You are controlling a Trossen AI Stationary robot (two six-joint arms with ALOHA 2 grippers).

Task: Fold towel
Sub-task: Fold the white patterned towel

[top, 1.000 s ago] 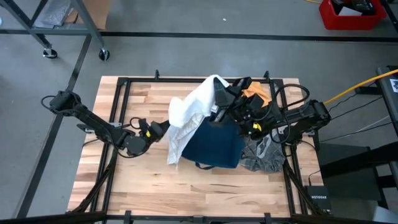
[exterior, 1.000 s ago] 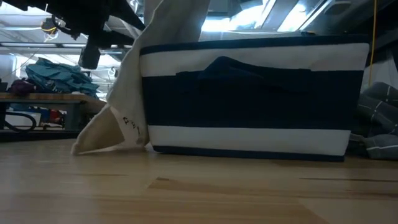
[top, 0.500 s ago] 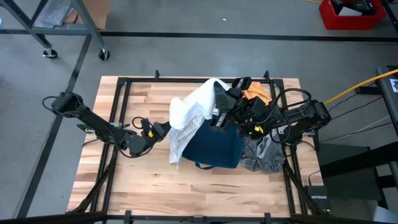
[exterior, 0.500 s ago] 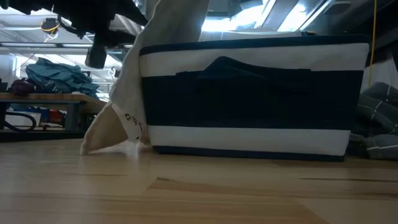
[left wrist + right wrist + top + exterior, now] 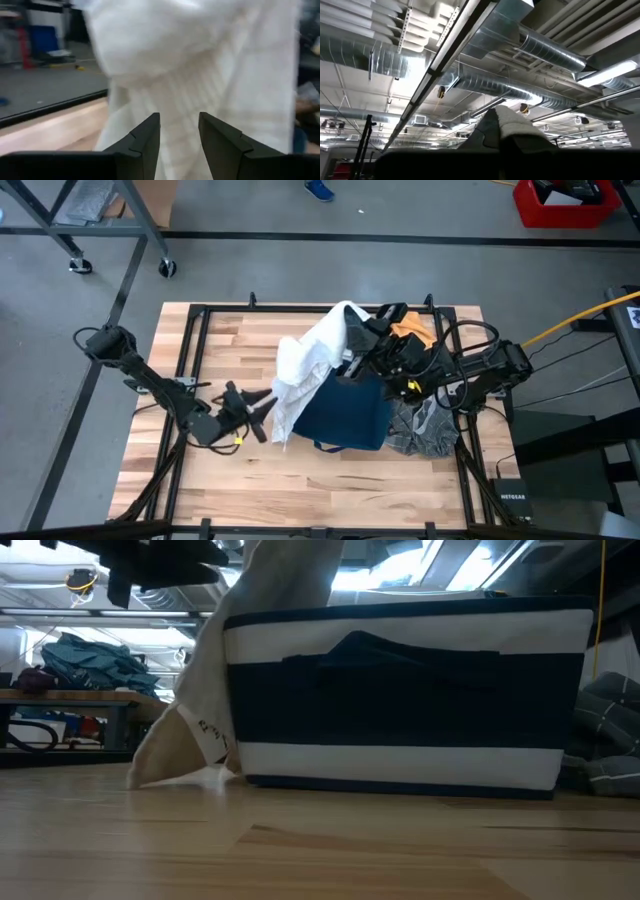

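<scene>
Towel of white ribbed cloth (image 5: 308, 365) hangs pinched at its top by our right gripper (image 5: 352, 345), fingers clenched on it; our left gripper (image 5: 179, 131) faces its lower folds, fingers parted, beside the navy-and-white fabric bin (image 5: 405, 695).

Two dark jointed arms carry black cables and small yellow markings near their wrists.

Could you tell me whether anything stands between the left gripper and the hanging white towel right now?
Nothing visible does. The left gripper stands open and empty, facing the white towel head-on, with only open air between them. The towel hangs from the shut right gripper and drapes down the side of the navy basket onto the table.
</scene>
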